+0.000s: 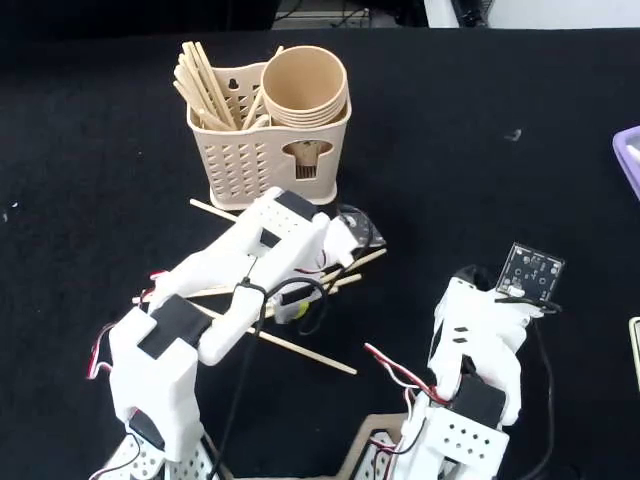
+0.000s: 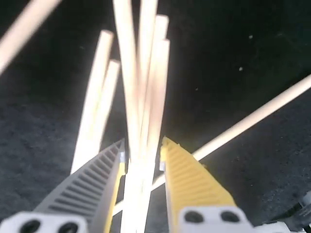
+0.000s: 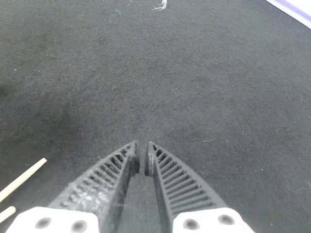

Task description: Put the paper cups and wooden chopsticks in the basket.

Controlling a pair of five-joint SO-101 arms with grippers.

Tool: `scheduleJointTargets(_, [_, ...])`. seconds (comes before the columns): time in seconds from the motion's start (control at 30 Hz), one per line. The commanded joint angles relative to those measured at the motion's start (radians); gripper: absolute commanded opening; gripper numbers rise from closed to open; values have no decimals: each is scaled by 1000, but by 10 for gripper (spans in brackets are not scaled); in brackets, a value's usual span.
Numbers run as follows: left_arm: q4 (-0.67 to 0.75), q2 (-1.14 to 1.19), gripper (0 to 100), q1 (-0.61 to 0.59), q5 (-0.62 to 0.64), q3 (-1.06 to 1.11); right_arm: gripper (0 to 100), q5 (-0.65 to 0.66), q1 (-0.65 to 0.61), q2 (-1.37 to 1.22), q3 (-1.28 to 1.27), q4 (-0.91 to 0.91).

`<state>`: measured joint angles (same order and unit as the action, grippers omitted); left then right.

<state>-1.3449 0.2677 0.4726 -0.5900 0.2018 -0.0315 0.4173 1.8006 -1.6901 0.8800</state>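
- Left gripper (image 2: 142, 148) is closing on a bundle of chopsticks (image 2: 141, 87); their long axis runs straight ahead of the fingers.
- Basket (image 1: 262, 165) stands just beyond on the far side, cups (image 1: 305, 85) already inside; left arm nearer.
- Right gripper (image 3: 142, 150) closed, empty, right side.

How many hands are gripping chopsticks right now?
0. The left hand is still closing on a bundle of chopsticks on the tabletop near the basket. The right hand is shut on nothing, over bare tabletop.
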Motion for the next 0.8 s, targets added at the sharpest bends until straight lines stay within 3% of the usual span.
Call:
scheduleJointTargets(0.0, [37,-60,126,-42,-9,-15,42,3,-14,76,30,-3])
scheduleJointTargets(0.27, [55,-58,120,-47,-9,1,43,3,-14,76,30,-3])
scheduleJointTargets(0.4, [58,-51,25,-42,-9,2,43,3,-14,76,30,-3])
scheduleJointTargets(0.77, [25,-143,30,-39,-6,18,43,3,-14,76,30,-3])
